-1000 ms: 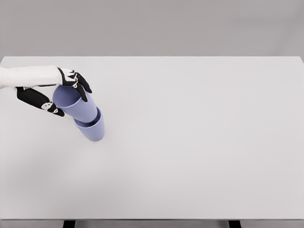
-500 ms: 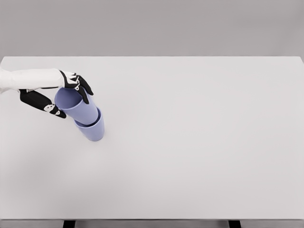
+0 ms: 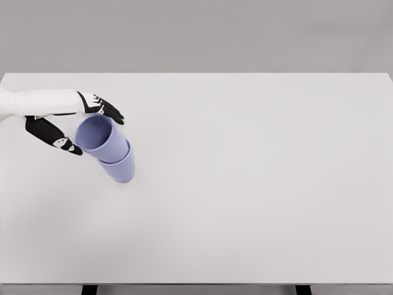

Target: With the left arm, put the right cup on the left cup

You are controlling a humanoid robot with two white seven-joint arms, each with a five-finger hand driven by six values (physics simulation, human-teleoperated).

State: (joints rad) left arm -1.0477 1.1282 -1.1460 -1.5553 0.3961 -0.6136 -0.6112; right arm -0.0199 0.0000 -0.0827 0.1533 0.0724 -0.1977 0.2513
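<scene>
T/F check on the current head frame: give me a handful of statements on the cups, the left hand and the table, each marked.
1. One lavender cup sits nested in the other cup. True.
2. The left robot hand has its fingers clamped around the upper cup. False: the fingers are spread on either side of its rim, holding nothing.
3. The right arm is reaching across the table. False: no right arm is in view.
4. The stacked cups stand near the table's left side. True.
5. A third cup stands at the table's far right. False: only the two stacked cups are there.
</scene>
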